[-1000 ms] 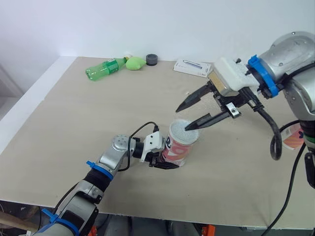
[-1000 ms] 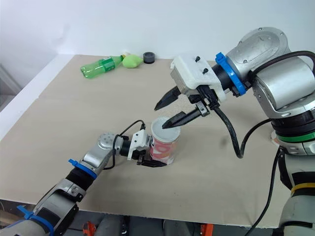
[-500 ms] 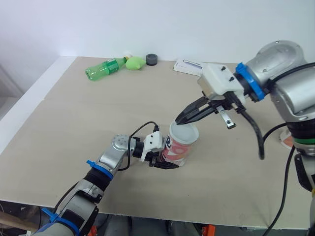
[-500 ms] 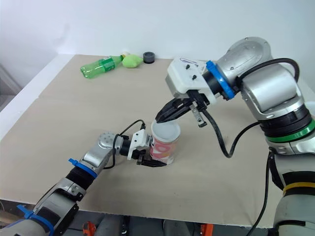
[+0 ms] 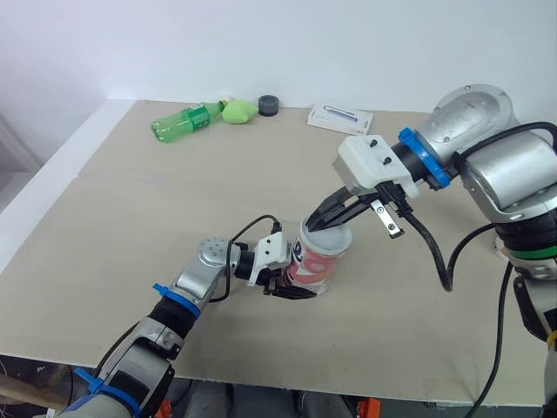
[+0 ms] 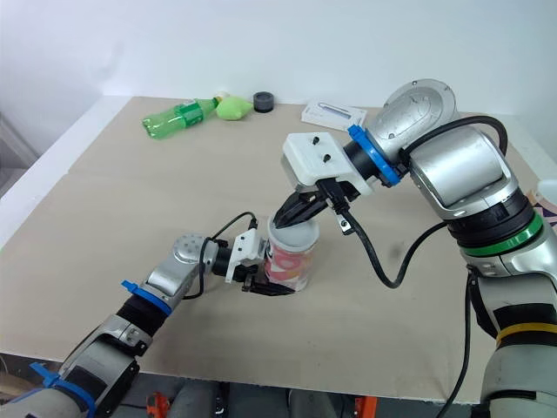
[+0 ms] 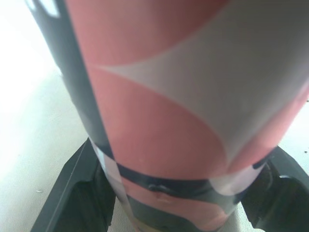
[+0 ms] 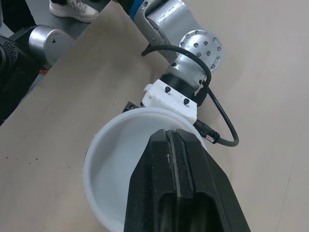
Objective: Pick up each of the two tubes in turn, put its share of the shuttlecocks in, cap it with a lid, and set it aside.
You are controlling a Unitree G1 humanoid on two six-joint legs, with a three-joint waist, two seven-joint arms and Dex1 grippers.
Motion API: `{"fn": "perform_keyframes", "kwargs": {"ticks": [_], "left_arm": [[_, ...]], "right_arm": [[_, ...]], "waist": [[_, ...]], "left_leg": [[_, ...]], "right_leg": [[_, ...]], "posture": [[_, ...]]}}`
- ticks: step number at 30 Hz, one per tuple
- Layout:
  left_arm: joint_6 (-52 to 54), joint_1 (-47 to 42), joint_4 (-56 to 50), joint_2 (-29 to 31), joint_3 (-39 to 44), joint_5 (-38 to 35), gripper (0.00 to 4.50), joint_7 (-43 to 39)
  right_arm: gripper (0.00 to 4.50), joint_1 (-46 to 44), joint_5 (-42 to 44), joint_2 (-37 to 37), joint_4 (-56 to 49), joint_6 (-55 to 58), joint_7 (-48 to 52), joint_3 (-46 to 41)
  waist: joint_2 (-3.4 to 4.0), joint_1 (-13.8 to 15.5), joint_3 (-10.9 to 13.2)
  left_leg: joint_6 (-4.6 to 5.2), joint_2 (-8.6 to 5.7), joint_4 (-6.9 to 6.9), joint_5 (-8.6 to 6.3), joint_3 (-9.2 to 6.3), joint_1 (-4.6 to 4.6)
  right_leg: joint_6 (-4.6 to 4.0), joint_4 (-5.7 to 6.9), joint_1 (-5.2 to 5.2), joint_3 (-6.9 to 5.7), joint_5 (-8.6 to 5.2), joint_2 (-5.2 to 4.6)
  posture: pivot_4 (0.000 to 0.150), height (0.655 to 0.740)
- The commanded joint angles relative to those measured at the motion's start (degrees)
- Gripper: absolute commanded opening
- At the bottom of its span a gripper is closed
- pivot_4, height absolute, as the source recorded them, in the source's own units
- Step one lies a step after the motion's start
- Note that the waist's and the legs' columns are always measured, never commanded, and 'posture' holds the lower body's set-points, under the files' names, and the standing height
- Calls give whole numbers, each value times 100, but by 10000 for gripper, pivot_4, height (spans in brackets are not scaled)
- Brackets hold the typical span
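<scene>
The tube (image 7: 183,121) is cut off by the left wrist view's edges; the right gripper (image 8: 176,137) covers part of the lid (image 8: 108,164).

On the beige wooden table (image 5: 130,218), the red-and-white cardboard tube (image 5: 320,261) stands upright near the middle. The left gripper (image 5: 300,283) clasps it from 9 o'clock, and the right gripper (image 5: 312,226) sits at its mouth. Well behind it at 11 o'clock lie the green plastic bottle (image 5: 184,121), lime-green soft lump (image 5: 239,111) and dark round cap (image 5: 268,105), with the flat white box (image 5: 341,118) at 12.
</scene>
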Motion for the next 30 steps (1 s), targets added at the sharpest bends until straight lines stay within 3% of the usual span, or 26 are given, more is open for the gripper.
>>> {"fn": "perform_keyframes", "kwargs": {"ticks": [1, 30], "left_arm": [[110, 61, 204, 101, -46, 203, 28006, 44], [108, 60, 217, 115, -51, 204, 28006, 37]], "right_arm": [[509, 2, -19, -24, -191, -100, 211, 2], [509, -36, -600, 14, 161, -619, 211, 509]], "waist": [[0, 0, 0], [-1, -4, -6]], "left_leg": [[0, 0, 0, 0, 0, 0], [0, 3, 2, 1, 0, 15]], "right_leg": [[0, 0, 0, 0, 0, 0], [3, 0, 2, -1, -3, 1]], "posture": [[1500, 7294], [1500, 7294]]}}
